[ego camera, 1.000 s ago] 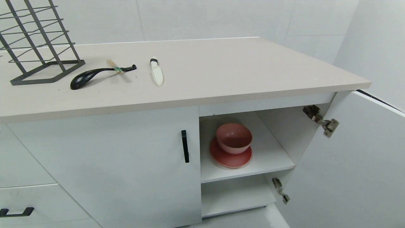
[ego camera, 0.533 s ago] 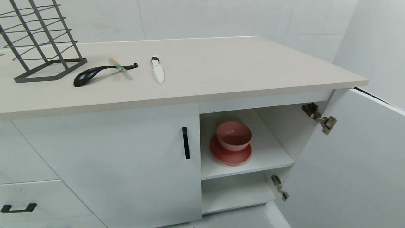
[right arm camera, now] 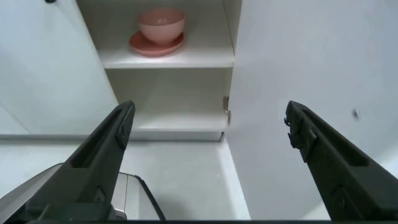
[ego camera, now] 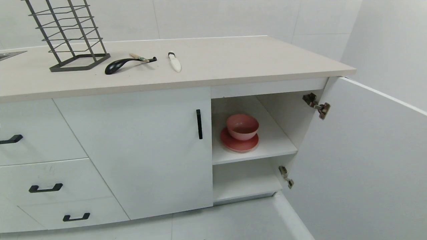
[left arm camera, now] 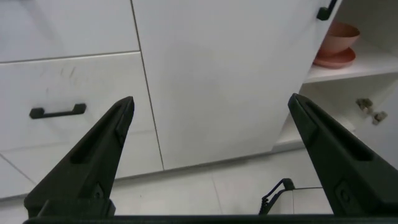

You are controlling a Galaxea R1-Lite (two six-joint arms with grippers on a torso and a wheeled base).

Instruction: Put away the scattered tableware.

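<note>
A pink bowl [ego camera: 242, 126] sits on a red plate [ego camera: 239, 144] on the upper shelf of the open cabinet; the bowl [right arm camera: 161, 25] and plate [right arm camera: 155, 45] also appear in the right wrist view, the bowl [left arm camera: 337, 38] in the left wrist view. On the countertop [ego camera: 233, 60] lie a black ladle [ego camera: 125, 64], a wooden-handled utensil [ego camera: 138, 57] across it, and a white sheathed knife [ego camera: 175, 62]. My left gripper [left arm camera: 211, 106] is open, low before the closed door. My right gripper [right arm camera: 208, 109] is open, low before the open cabinet.
A black wire rack [ego camera: 68, 33] stands at the counter's left. The right cabinet door [ego camera: 360, 160] is swung wide open. The left door with its black handle [ego camera: 199, 124] is closed. Drawers with black handles [ego camera: 45, 188] sit to the left. The lower shelf [ego camera: 243, 180] is bare.
The whole head view has shifted: the camera has pulled back, so the cabinet and counter look farther and more drawers show. The tableware itself has not moved.
</note>
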